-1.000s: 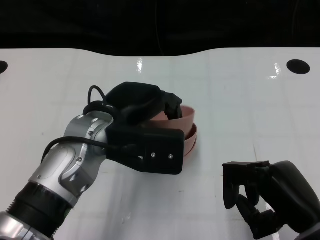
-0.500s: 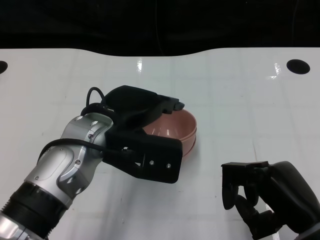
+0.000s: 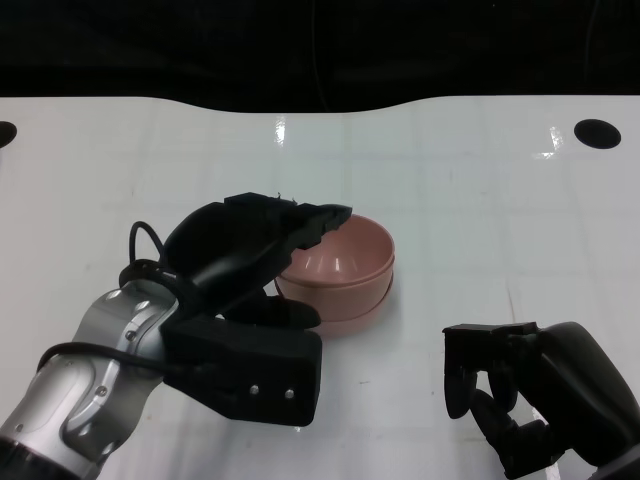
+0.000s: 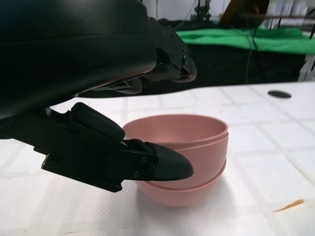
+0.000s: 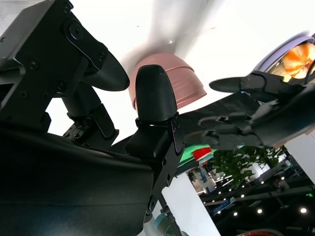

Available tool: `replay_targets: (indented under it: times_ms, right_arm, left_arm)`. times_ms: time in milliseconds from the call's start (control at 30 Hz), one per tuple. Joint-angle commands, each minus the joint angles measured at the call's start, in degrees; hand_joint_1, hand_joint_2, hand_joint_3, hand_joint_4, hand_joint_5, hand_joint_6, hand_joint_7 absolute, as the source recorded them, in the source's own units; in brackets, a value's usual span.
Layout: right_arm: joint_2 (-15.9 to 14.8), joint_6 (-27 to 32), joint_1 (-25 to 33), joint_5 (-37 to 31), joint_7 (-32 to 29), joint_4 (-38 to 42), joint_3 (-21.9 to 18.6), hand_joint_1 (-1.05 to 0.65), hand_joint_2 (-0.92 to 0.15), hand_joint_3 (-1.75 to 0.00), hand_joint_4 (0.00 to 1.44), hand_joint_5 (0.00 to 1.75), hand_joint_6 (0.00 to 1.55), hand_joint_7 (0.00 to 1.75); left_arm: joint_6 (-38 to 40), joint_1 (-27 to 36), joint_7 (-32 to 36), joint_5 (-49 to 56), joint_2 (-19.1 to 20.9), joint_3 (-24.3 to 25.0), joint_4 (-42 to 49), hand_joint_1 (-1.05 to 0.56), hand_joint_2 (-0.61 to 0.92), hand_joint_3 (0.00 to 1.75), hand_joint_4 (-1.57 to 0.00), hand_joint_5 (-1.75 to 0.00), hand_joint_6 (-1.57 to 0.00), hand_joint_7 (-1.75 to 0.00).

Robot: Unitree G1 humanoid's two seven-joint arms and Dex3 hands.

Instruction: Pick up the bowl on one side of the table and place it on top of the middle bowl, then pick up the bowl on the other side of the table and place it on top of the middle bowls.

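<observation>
Surface (image 3: pixel 470 190): a glossy white top is being shown, cut off by darkness along its far edge; a dark round hole (image 3: pixel 597 132) is being seen near the far right corner, and part of another at the far left edge.
Left forearm (image 3: pixel 90 385): the silver casing is being cropped at the lower left corner of the head view.
Left hand (image 3: pixel 262 262): it is being held spread and empty beside the near-left rim of the stack; whether the fingertips are touching the rim cannot be told. Part of the stack's left side is being hidden by it.
Right hand (image 3: pixel 500 385): the fingers are being kept curled inward with nothing in them, low at the near right and well apart from the stack; its lower part is being cut off.
Stacked bowls (image 3: pixel 345 270): pale pink bowls are being seen nested upright at the middle of the surface, separate rims being shown in the left wrist view (image 4: pixel 184 152); their exact number is hard to make out.
</observation>
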Motion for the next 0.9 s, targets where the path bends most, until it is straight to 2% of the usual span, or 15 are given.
replay_targets:
  times_ms: [33, 67, 133, 233, 300, 333, 400, 433, 467, 533, 700, 800, 833, 867, 900]
  right_arm:
    - [-0.7, -0.7, 0.1, 0.8, -0.4, 0.8, -0.6, -0.07, -0.12, -1.65, 0.99, 1.75, 0.85, 1.59]
    - [-0.6, -0.9, 0.2, 0.7, -0.5, 1.0, -0.5, -0.08, -0.11, -1.66, 0.99, 1.75, 0.85, 1.59]
    - [-0.4, -1.2, 0.3, 0.5, -0.9, 1.2, -0.3, -0.08, -0.10, -1.67, 0.99, 1.75, 0.85, 1.59]
    - [-0.1, -1.2, 0.4, 0.2, -1.3, 1.1, -0.1, -0.08, -0.07, -1.67, 1.01, 1.75, 0.87, 1.58]
    - [-0.2, -1.1, 0.5, 0.1, -1.2, 1.0, 0.0, -0.08, -0.07, -1.68, 1.01, 1.75, 0.88, 1.58]
    - [-0.2, -1.1, 0.6, 0.1, -1.2, 0.9, 0.0, -0.08, -0.06, -1.68, 1.01, 1.75, 0.88, 1.58]
    - [-0.2, -1.3, 0.6, 0.1, -1.2, 0.9, -0.1, -0.08, -0.05, -1.68, 1.01, 1.75, 0.88, 1.58]
    - [-0.2, -1.4, 0.6, 0.3, -1.2, 0.9, -0.1, -0.08, -0.05, -1.68, 1.01, 1.75, 0.88, 1.58]
    - [-0.2, -1.5, 0.7, 0.4, -1.3, 0.9, -0.2, -0.08, -0.05, -1.68, 1.01, 1.75, 0.88, 1.58]
    - [0.0, -1.6, 0.8, 0.5, -1.3, 0.9, -0.1, -0.08, -0.05, -1.69, 1.02, 1.75, 0.88, 1.58]
    - [-0.1, -2.0, 0.6, 0.7, -1.4, 1.3, -0.1, -0.07, -0.06, -1.69, 1.01, 1.75, 0.88, 1.58]
    - [-0.1, -2.2, 0.5, 0.6, -1.4, 1.5, -0.1, -0.07, -0.06, -1.69, 1.01, 1.75, 0.88, 1.58]
    - [-0.1, -2.1, 0.5, 0.7, -1.4, 1.5, -0.2, -0.06, -0.07, -1.69, 1.01, 1.75, 0.88, 1.59]
    - [-0.1, -2.1, 0.5, 0.7, -1.3, 1.5, -0.2, -0.06, -0.07, -1.69, 1.01, 1.75, 0.88, 1.59]
    - [0.0, -2.1, 0.5, 0.8, -1.2, 1.5, -0.2, -0.06, -0.07, -1.69, 1.01, 1.75, 0.88, 1.59]
  left_arm:
    - [-2.3, 4.1, 4.2, -1.5, 1.0, 3.1, -3.9, -0.64, 0.92, 0.37, -0.23, -0.19, -0.26, -0.02]
    - [-3.2, 5.8, 5.7, -2.0, 1.2, 4.1, -5.2, -0.59, 0.92, 0.35, -0.17, -0.40, -0.29, -0.02]
    - [-4.5, 8.4, 7.7, -2.6, 1.2, 5.8, -7.2, -0.53, 0.92, 0.33, -0.09, -0.67, -0.33, -0.03]
    - [-6.3, 12.9, 11.3, -4.2, 0.2, 8.5, -9.5, -0.44, 0.92, 0.29, -0.15, -0.87, -0.43, -0.08]
    - [-6.8, 15.4, 12.5, -6.1, -0.9, 10.0, -11.0, -0.42, 0.92, 0.27, -0.17, -0.91, -0.46, -0.09]
    - [-6.8, 16.6, 12.8, -7.3, -1.4, 10.7, -11.9, -0.38, 0.92, 0.25, -0.21, -1.09, -0.53, -0.14]
    - [-6.6, 19.3, 13.0, -9.4, -2.5, 12.1, -14.3, -0.37, 0.92, 0.24, -0.23, -1.19, -0.56, -0.16]
    - [-6.4, 21.3, 12.8, -10.7, -3.0, 12.9, -16.2, -0.35, 0.92, 0.25, -0.25, -1.29, -0.58, -0.21]
    - [-6.2, 23.2, 12.6, -11.8, -3.4, 13.7, -17.9, -0.34, 0.92, 0.25, -0.28, -1.39, -0.53, -0.43]
    - [-6.6, 26.3, 12.3, -13.8, -4.2, 14.8, -20.4, -0.32, 0.92, 0.25, -0.32, -1.46, -0.44, -0.72]
    - [-11.6, 31.8, 12.8, -20.4, -6.4, 16.5, -20.4, -0.25, 0.92, 0.25, -0.34, -1.49, -0.45, -0.86]
    - [-13.1, 34.9, 12.2, -26.7, -9.1, 17.5, -19.5, -0.17, 0.91, 0.25, -0.44, -1.38, -0.51, -0.94]
    - [-13.0, 35.7, 11.9, -28.0, -9.7, 17.7, -19.5, -0.15, 0.85, 0.38, -0.47, -1.37, -0.54, -0.96]
    - [-12.9, 36.1, 11.6, -28.8, -10.1, 17.9, -19.6, -0.12, 0.68, 0.73, -0.53, -1.36, -0.59, -0.98]
    - [-12.8, 36.4, 11.4, -29.3, -10.3, 18.0, -19.6, -0.11, 0.60, 0.89, -0.55, -1.35, -0.60, -0.99]
